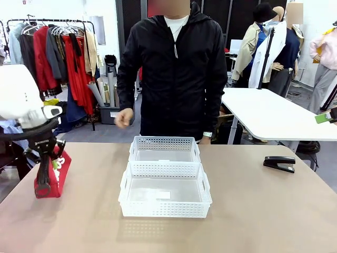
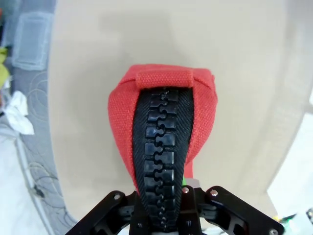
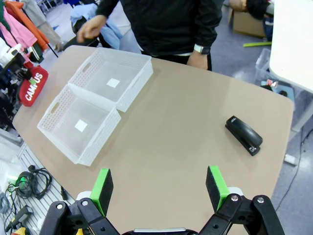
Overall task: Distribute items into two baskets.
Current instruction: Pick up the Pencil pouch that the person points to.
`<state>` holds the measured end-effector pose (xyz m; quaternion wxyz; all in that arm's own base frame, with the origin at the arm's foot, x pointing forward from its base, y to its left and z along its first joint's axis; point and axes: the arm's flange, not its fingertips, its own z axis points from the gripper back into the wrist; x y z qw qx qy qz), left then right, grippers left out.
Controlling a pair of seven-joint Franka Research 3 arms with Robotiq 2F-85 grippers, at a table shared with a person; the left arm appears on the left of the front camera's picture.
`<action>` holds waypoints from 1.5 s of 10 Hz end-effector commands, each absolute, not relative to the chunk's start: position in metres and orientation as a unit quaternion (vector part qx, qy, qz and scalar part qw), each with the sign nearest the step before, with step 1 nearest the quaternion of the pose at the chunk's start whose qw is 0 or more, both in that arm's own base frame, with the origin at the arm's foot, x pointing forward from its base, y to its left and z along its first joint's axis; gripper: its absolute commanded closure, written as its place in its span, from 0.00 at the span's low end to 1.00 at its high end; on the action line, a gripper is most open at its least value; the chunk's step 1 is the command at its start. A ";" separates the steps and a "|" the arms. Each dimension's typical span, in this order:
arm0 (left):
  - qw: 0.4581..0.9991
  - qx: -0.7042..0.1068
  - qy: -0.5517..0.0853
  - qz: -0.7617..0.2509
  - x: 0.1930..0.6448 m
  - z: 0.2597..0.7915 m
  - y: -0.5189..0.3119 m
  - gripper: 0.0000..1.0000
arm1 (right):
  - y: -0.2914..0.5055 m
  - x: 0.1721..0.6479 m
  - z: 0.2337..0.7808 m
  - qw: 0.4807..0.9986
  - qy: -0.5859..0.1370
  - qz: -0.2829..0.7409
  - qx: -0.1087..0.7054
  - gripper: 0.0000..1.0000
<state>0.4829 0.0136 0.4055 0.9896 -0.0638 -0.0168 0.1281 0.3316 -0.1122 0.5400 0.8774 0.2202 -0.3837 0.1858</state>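
Front view, far left: left pincer (image 1: 46, 157) is clenching the top end of the red pouch (image 1: 52, 179), which is standing upright near the left edge of the surface (image 1: 253, 211). White lettering is partly showing on its side. Cannot tell if the pouch bottom is touching the surface. Left wrist view: the black zip is running up between the clamped fingers.

Centre: two white baskets are sitting end to end, touching. The far basket (image 1: 165, 140) is lying toward the person (image 1: 174, 68), the near basket (image 1: 165, 210) toward the robot. Each is showing a white sticker on its floor. One hand (image 1: 124, 117) of the person is hanging in the air, left of the baskets.

Right: stapler (image 1: 279, 163) is lying flat near the far right edge, well apart from the baskets.

Right wrist view: right pincer (image 3: 160, 183) is released, jaws spread wide, hovering above bare surface and gripping nothing.
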 end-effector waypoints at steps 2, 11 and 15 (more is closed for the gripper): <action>0.997 -0.053 -0.019 0.046 0.460 0.482 0.001 1.00 | -0.112 0.332 0.541 0.874 -0.387 0.188 0.225 0.00; 0.950 -0.111 0.102 -0.274 0.448 0.589 0.041 1.00 | -0.112 0.332 0.541 0.874 -0.387 0.188 0.225 0.00; 0.940 -0.128 0.104 -0.299 0.447 0.574 0.034 1.00 | -0.112 0.332 0.541 0.874 -0.387 0.188 0.225 0.00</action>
